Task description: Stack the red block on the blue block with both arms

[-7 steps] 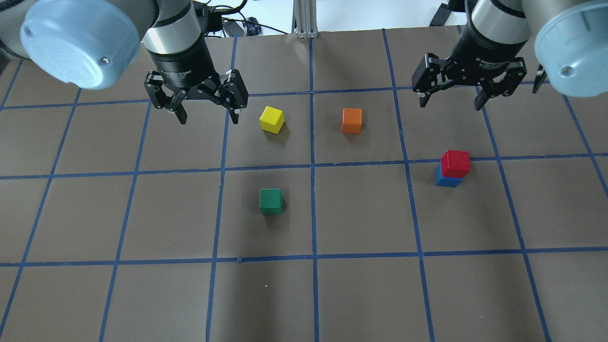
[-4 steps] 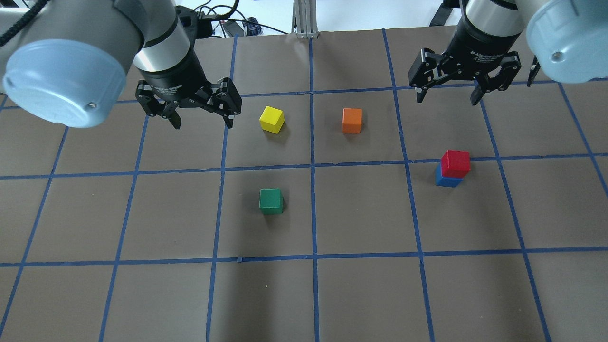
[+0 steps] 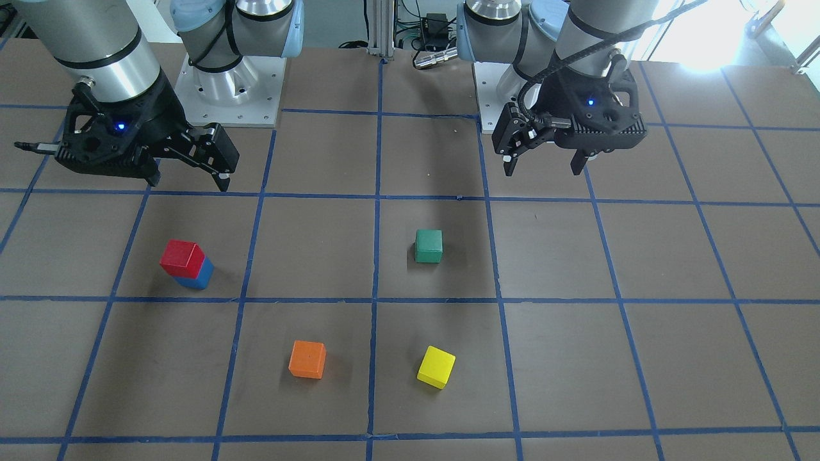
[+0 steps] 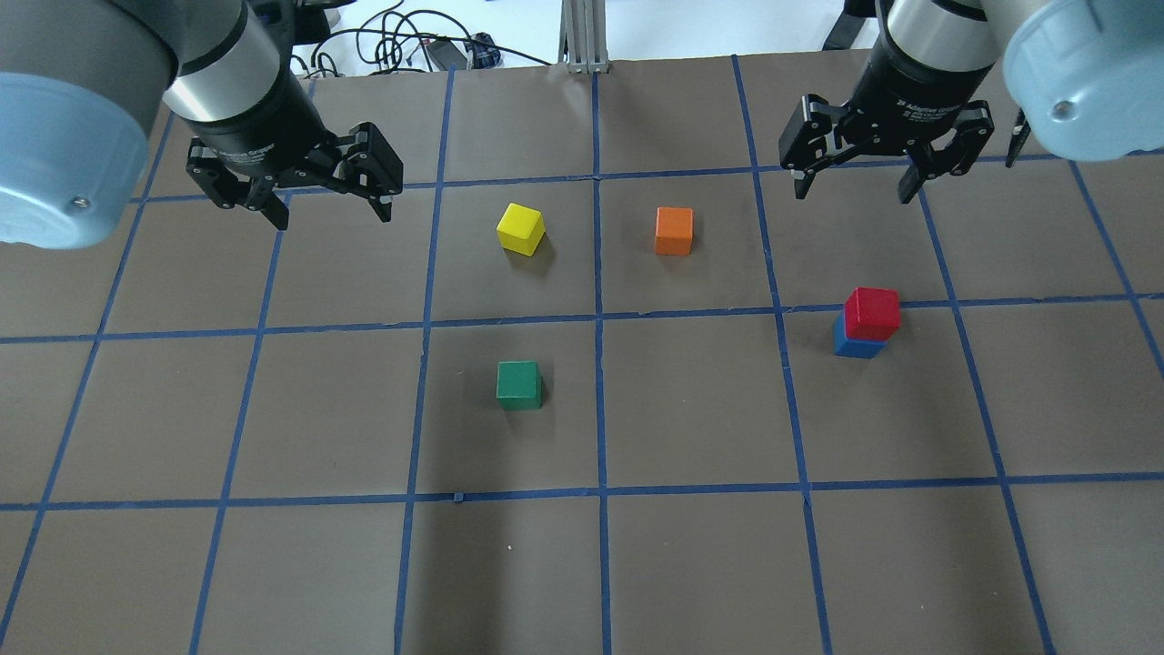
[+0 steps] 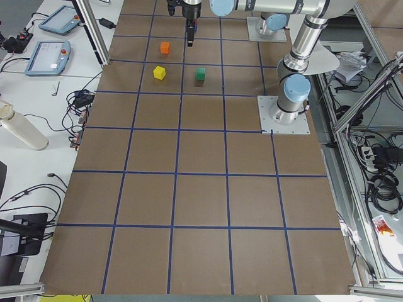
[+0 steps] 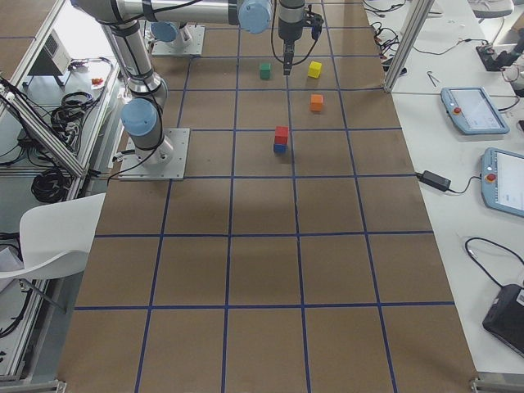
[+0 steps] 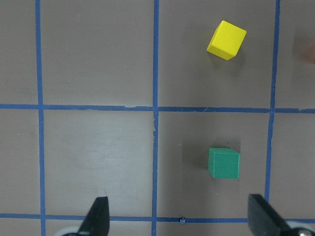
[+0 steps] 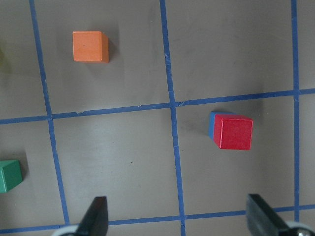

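Red block sits on blue block, offset slightly, so a strip of blue shows at the stack's 7-9 o'clock side in the overhead view. The stack stands on the R half of the table, just beside a blue tape line, w/ bare mat on every side. Its nearest neighbour is the orange block at approx 10 o'clock, well apart. The right gripper hangs at the stack's 12 o'clock, apart from it, jaws spread wide & holding nothing. The left gripper is at 9 o'clock of the yellow block, likewise wide & holding nothing. The green block stands alone at 6 o'clock of yellow. Only the stacked pair touch; nothing stands btwn either gripper & the blocks.
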You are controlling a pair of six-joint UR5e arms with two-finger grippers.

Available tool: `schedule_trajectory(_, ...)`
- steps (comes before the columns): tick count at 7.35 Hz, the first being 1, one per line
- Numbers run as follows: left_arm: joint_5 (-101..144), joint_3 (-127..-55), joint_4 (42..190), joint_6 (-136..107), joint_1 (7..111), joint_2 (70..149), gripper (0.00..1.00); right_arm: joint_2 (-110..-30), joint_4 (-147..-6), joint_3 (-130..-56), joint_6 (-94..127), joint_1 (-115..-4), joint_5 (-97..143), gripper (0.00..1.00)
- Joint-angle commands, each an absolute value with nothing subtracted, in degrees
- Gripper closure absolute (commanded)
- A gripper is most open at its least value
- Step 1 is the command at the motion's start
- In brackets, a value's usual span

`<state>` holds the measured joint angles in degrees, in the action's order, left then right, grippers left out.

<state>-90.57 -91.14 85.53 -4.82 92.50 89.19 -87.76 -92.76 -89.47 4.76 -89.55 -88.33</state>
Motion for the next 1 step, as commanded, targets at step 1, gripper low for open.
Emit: schedule_trajectory(1, -90.53, -91.49, 85.52, -4.75, 92.37, 89.21, 0.0, -87.89, -92.64, -89.56, 5.71, -89.91, -88.33, 0.0)
